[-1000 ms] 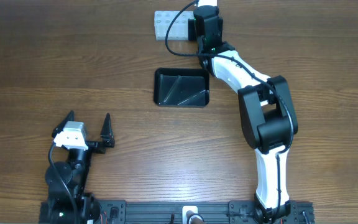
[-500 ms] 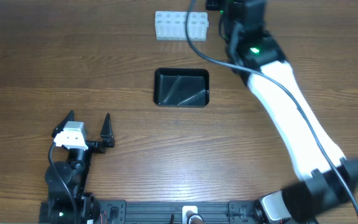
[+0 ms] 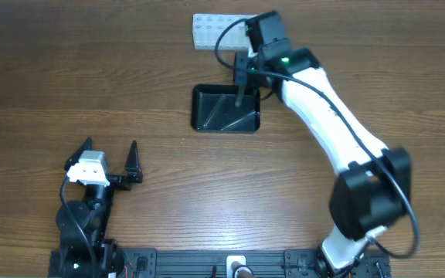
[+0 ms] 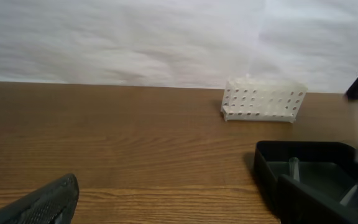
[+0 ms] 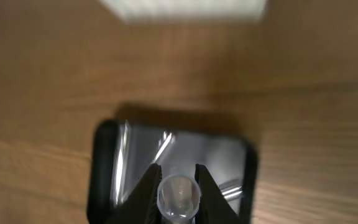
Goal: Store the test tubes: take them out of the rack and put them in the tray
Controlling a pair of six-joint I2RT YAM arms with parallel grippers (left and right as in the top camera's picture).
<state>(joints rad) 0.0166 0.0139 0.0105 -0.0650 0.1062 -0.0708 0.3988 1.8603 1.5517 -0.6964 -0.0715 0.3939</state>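
Right hand [image 5: 178,177], clamped on a test tube [image 5: 179,198] above the tray [image 5: 102,168]: lower before releasing. Left hand [image 3: 110,145] stands apart.

A brown wooden table [image 3: 130,77] covers the top view from edge to edge, its grain running straight from 9 o'clock to 3 o'clock in long streaks of lighter and darker brown. The light on it is soft and even, without hard shadows, and the surface looks matt rather than glossy. In the left wrist view the table's far edge meets a white wall [image 4: 104,37] along a straight line. The wall is plain and faintly mottled, with one broad patch slightly brighter than the rest.
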